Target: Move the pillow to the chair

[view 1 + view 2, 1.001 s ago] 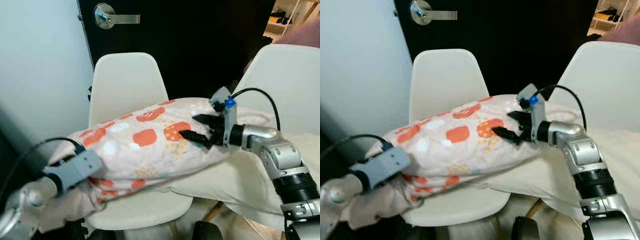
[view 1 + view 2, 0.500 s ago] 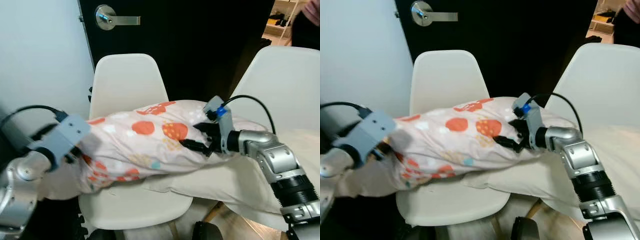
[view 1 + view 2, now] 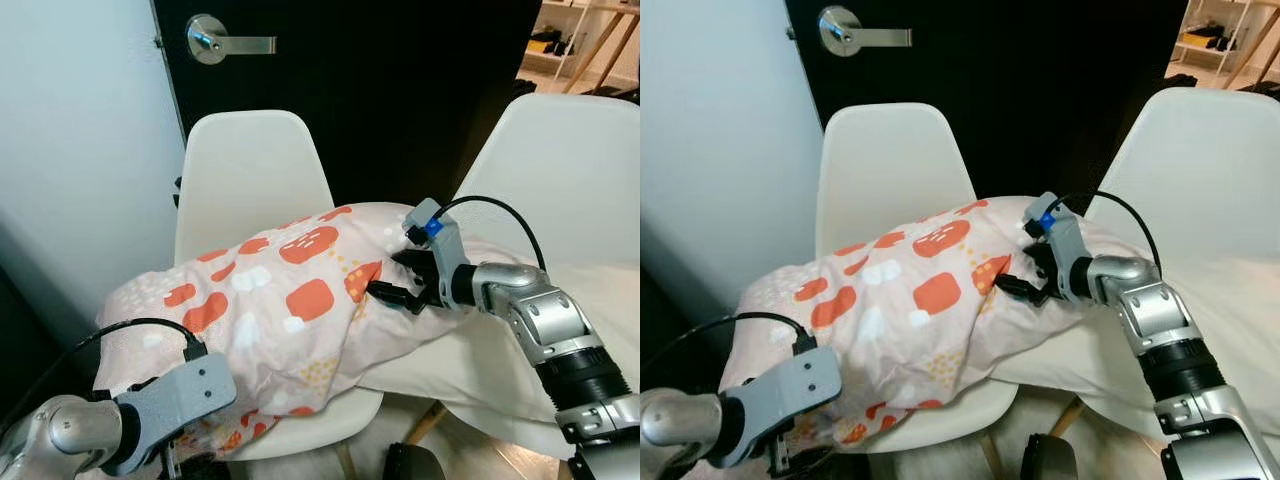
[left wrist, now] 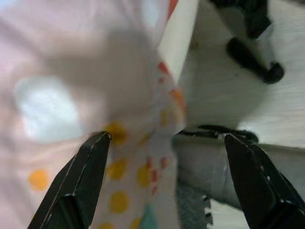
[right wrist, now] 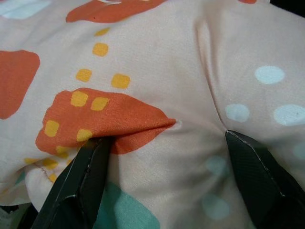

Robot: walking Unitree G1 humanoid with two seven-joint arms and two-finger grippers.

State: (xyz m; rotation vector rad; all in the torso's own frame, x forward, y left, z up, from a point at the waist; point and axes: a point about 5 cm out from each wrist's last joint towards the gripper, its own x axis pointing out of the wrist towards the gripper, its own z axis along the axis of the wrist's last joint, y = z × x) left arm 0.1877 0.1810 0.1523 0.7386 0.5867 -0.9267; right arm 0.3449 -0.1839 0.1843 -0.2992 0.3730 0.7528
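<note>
while the pillow (image 3: 290, 300) lies across the chair (image 3: 250, 170), both the right pincer (image 3: 398, 282) and left pincer (image 4: 164, 167) gape against it.

A room in a home is shown: two white moulded chairs (image 3: 250, 190) are set before a dark door (image 3: 400, 80) with a lever handle (image 3: 215, 42), and a patterned pillow (image 3: 280, 300) is seen.

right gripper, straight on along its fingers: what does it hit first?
The patterned pillow. The right gripper points into its end with fingers spread and tips already pressed into the fabric, as the right wrist view suggests.
</note>
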